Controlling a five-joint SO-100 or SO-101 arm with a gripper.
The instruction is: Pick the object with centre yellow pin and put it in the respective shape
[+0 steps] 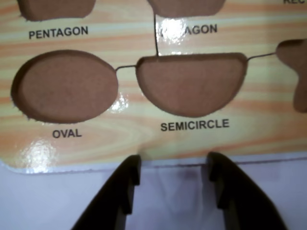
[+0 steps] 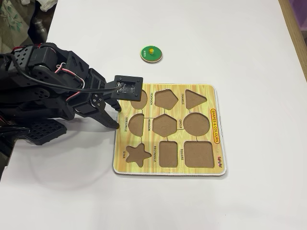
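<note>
Gripper (image 2: pixel 115 116) low at the board's (image 2: pixel 217 158) left edge in the fixed view, fingers spread, nothing between them. The wrist view confirms this: two dark fingers (image 1: pixel 125 184) stand apart over bare white desk (image 1: pixel 43 206), just short of the board edge.

Disc (image 2: pixel 151 53) lies flat on the desk beyond the board's far edge, well apart from the gripper, yellow knob (image 2: pixel 151 50) up. Circle cut-out (image 2: pixel 196 124) sits in the board's middle row, on the side away from the arm, and is empty.

Risks, as I judge them:
- The gripper is close to the board edge, so a sweep toward the disc without lifting first could catch the board and shift it, moving the circle cut-out.
- The disc is thin and flat; the knob is the only real hold. A grasp off centre may push the disc across the smooth desk, not lift it.
- Oval (image 1: pixel 64 86) and circle look alike, so the disc could be seated in the wrong hole.
- The circle lies far across the board, which may strain the arm's reach.

View differences: the wrist view shows oval, semicircle (image 1: pixel 192 84), parts of the pentagon, hexagon and star, some labels and the finger gap, with no disc or circle. The fixed view gives the disc, the full board and the arm's pose, but hides the finger gap detail.
</note>
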